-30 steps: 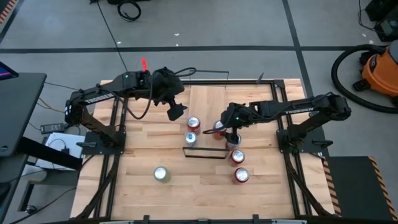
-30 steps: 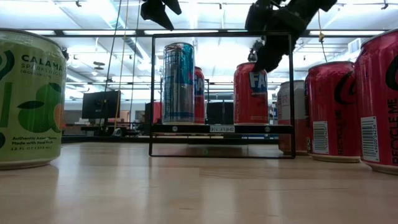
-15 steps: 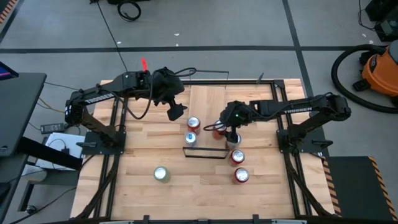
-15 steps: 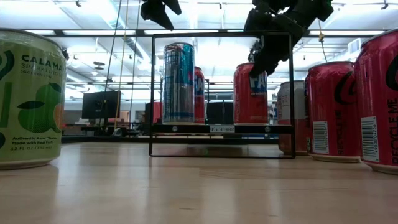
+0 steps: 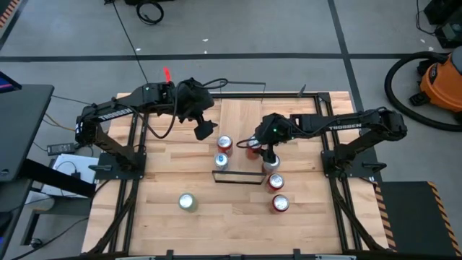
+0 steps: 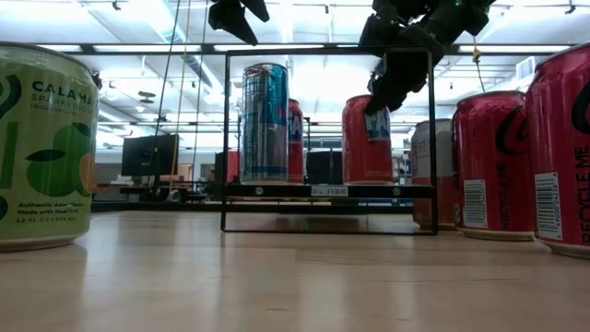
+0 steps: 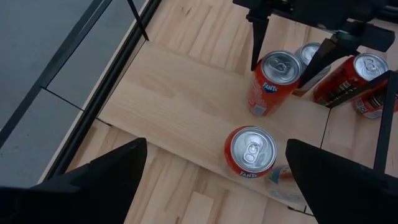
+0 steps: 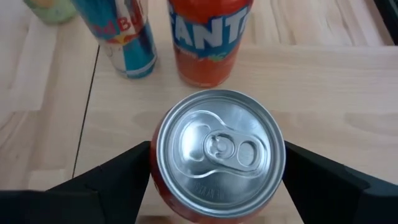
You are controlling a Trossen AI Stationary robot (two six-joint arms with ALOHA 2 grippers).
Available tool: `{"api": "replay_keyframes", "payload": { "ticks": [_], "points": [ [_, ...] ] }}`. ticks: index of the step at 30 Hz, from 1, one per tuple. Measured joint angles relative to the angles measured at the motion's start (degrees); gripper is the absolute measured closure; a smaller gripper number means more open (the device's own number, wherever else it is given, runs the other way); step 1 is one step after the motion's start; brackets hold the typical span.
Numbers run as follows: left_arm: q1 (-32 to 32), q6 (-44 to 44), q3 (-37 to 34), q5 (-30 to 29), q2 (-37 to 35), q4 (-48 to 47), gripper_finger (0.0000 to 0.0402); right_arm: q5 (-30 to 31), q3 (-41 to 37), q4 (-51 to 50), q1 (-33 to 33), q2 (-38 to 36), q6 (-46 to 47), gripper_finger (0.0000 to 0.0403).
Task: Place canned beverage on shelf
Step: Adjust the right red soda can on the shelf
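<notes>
- We see the shelf (image 5: 238, 155) already carrying cans, among them a blue-and-silver can (image 6: 265, 122).
- The red Fanta can (image 8: 217, 149) stands on the shelf, upright, both right gripper (image 8: 217, 163) fingers against its sides (pinching it, we judge); release remains.
- The left gripper (image 5: 205, 131) hovers spread wide above the shelf's left side.
</notes>
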Motion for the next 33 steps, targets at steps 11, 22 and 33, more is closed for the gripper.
{"api": "replay_keyframes", "payload": {
  "ticks": [11,22,33],
  "points": [
    [0.02,-0.02,0.0,0.0,0.0,0.6,0.0006,-1.84,-1.42,3.71,-0.96,-0.02,-1.03,0.0057],
    [0.02,-0.04,0.02,0.0,0.0,1.22,0.0006,-1.58,-3.7,6.68,-0.94,-0.08,-2.16,0.0057],
    [0.02,-0.04,0.02,0.02,0.0,1.91,0.0006,-3.93,-3.76,8.44,-2.44,0.02,-7.47,0.0057]
  ]
}}
